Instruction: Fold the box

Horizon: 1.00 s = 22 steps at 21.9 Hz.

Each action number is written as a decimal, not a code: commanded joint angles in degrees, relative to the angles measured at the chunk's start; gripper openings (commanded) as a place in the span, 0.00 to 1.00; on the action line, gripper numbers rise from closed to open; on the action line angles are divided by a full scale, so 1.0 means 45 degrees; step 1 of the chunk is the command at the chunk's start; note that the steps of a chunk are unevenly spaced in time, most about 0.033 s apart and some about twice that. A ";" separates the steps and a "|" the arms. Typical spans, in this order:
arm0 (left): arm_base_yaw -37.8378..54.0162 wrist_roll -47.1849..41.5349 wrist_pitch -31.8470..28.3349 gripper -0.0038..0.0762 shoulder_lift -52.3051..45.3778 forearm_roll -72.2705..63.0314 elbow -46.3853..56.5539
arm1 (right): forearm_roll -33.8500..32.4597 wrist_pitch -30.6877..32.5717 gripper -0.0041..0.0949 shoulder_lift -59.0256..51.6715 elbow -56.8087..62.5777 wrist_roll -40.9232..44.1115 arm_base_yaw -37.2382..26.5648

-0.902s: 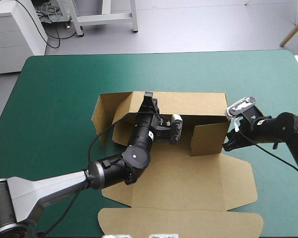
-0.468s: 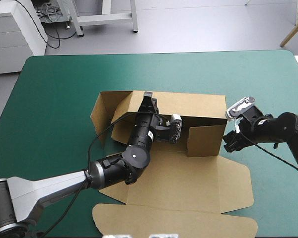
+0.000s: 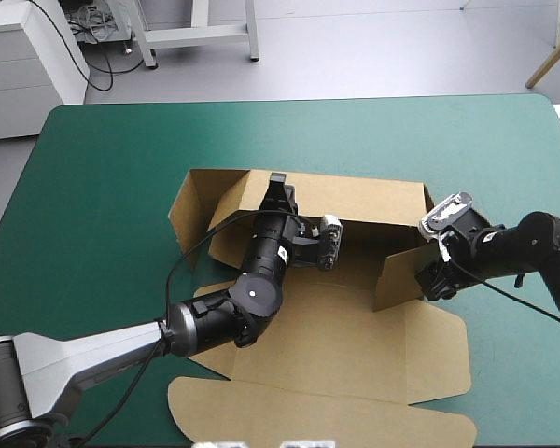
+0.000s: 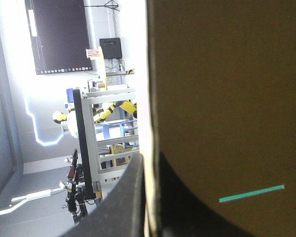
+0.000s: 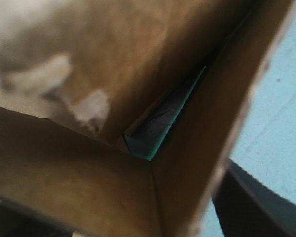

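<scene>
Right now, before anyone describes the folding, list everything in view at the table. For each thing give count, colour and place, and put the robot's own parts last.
box: one, brown, middle of the table; far wall and side flaps raised, lid flat toward the near edge.
table cover: one, teal-green, under the box and showing all round it.
left gripper: one, black, at the top edge of the box's far wall, shut on the board.
right gripper: one, black, at the box's raised right flap, part open.
</scene>
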 commanded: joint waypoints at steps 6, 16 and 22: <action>-0.0054 -0.0020 -0.0228 0.04 -0.0372 -0.0140 -0.0324 | 0.1878 -0.1809 0.71 -0.0326 0.0040 -0.0382 0.0028; -0.0054 -0.0020 -0.0254 0.04 -0.0372 -0.0140 -0.0324 | 0.6028 -0.4258 0.43 -0.0326 0.1394 -0.0965 0.0028; -0.0054 -0.0020 -0.0088 0.04 0.0013 -0.0176 -0.0324 | 0.5818 -0.4824 0.19 -0.0326 0.1394 -0.0963 0.1209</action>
